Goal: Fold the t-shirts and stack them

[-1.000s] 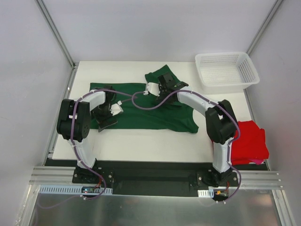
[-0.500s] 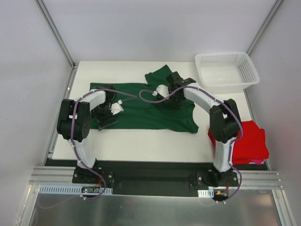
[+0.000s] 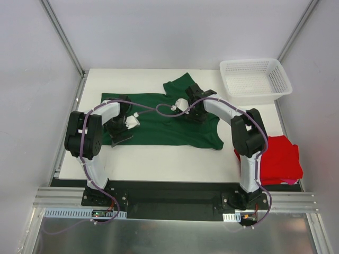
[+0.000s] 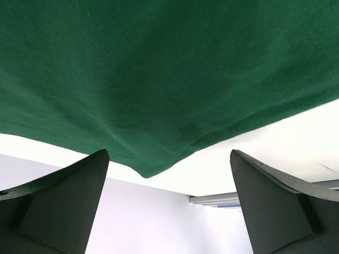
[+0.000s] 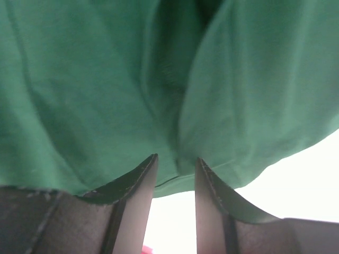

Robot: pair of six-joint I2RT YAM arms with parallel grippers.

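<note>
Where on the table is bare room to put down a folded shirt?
Free: the near strip of table between the green shirt and the near edge; the far-left strip behind that shirt; the gap between basket and red shirt. Crowded: the middle, covered by the green shirt.

Top view showing bright, even, diffuse light from above. Table [image 3: 159, 161] glowing white, only soft shadows lying under arms. Red shirt [image 3: 283, 159] looking heavily saturated. Left wrist view showing green shirt [image 4: 169, 79] weave fairly sharp, fingers [image 4: 58, 206] sitting dark, table blowing out to pure white. Right wrist view looking soft: cloth smearing out of focus, fingers [image 5: 132, 211] blurring at bottom edge.
</note>
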